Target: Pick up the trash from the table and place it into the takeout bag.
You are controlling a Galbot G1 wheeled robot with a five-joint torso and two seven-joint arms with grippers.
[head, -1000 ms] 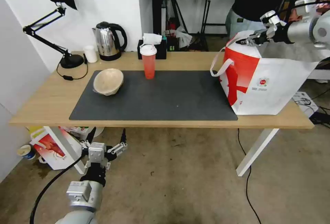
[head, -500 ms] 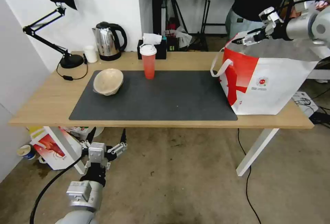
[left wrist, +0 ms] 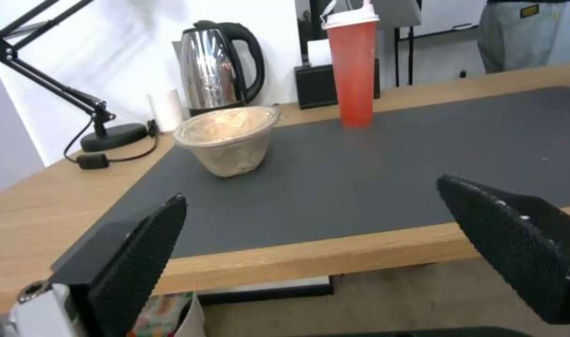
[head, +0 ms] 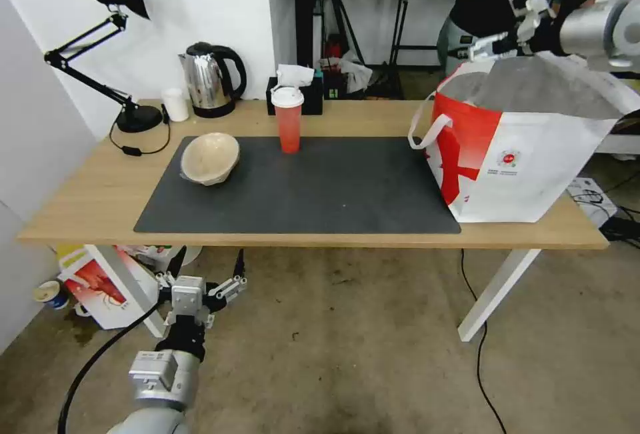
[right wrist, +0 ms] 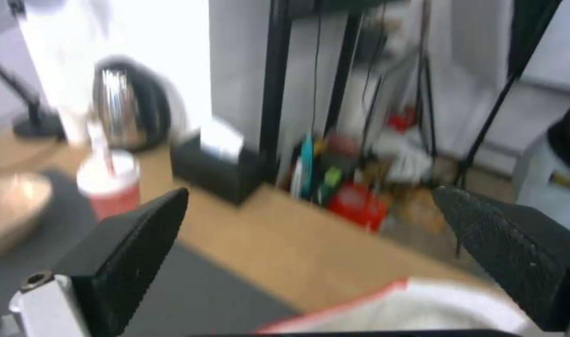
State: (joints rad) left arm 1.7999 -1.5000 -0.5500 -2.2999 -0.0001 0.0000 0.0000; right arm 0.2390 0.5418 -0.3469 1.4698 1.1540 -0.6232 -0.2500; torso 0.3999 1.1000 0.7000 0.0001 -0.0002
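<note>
Two leftovers stood on the table (head: 80,211), both on the dark grey mat (head: 320,194) and both toward its left half. Left pincer (head: 200,279) hung low in front of the table's near edge, below the top, fingers (left wrist: 141,252) spread wide and holding nothing; textured black pads. Beige fibre bowl (head: 210,157) lay up and just beyond it, upright on its base, mouth turned up, matte pulpy wall, rounded. Judged the nearer arm for the bowl: the left by far. Tall red cup (head: 289,124) farther back near the mat's rear edge, upright, long axis vertical, translucent plastic with a white lid (head: 287,96), black tissue box (head: 297,97) just behind it. Takeout bag (head: 513,154) at the table's right end, boxy, red and white, crinkled silver lining, mouth open upward, strap handle (head: 427,131) drooping on its left side. Right pincer (head: 477,51) hovered above the bag's rear left rim, spread, empty, well apart from both leftovers; cup lay far to its left and lower
</note>
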